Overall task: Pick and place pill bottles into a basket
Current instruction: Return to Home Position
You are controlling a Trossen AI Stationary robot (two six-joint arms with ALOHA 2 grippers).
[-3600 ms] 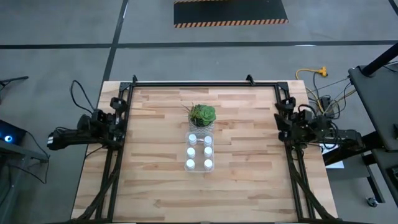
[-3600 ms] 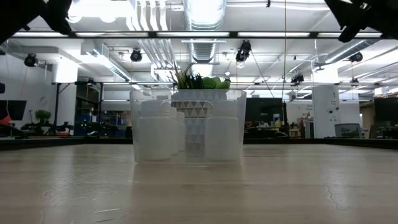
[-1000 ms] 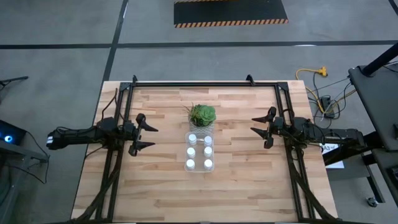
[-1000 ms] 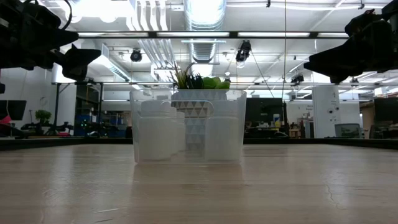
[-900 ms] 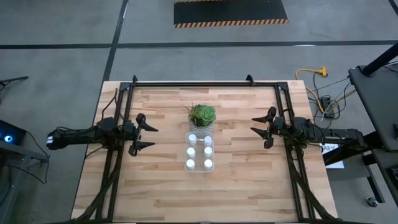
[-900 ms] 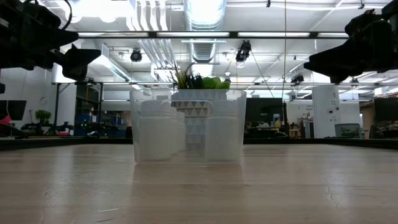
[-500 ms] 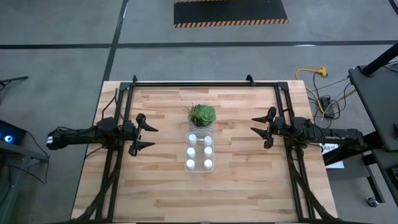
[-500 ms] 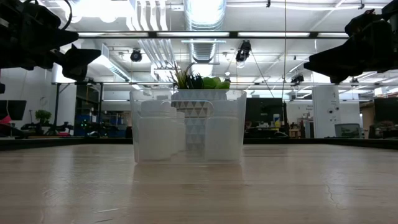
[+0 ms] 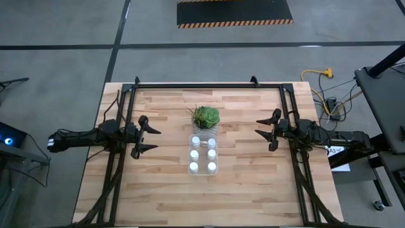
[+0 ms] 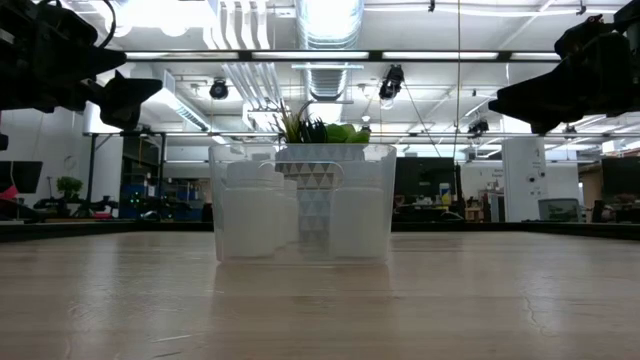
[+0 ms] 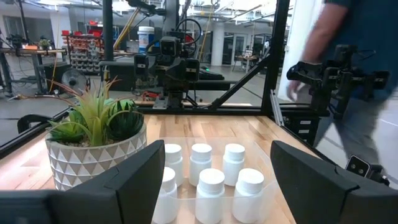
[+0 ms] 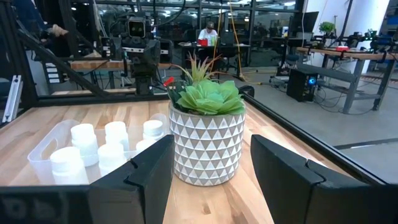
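while left gripper (image 9: 157,139) and right gripper (image 9: 256,127) gape, pill bottles (image 9: 194,153) fill the basket (image 10: 375,200).

We see a robotics lab: exposed ceiling ducts (image 10: 327,25) above the wooden table (image 10: 470,300), workbenches (image 12: 339,57) and parts racks (image 11: 84,51) beyond it.

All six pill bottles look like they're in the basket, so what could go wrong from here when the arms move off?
1. A person stands off past the table's near side; a swing of an arm might strike them if they step in.
2. The left gripper and right gripper both hang open, facing the basket; a drift inward might knock it, the pill bottles or the plant next to it.
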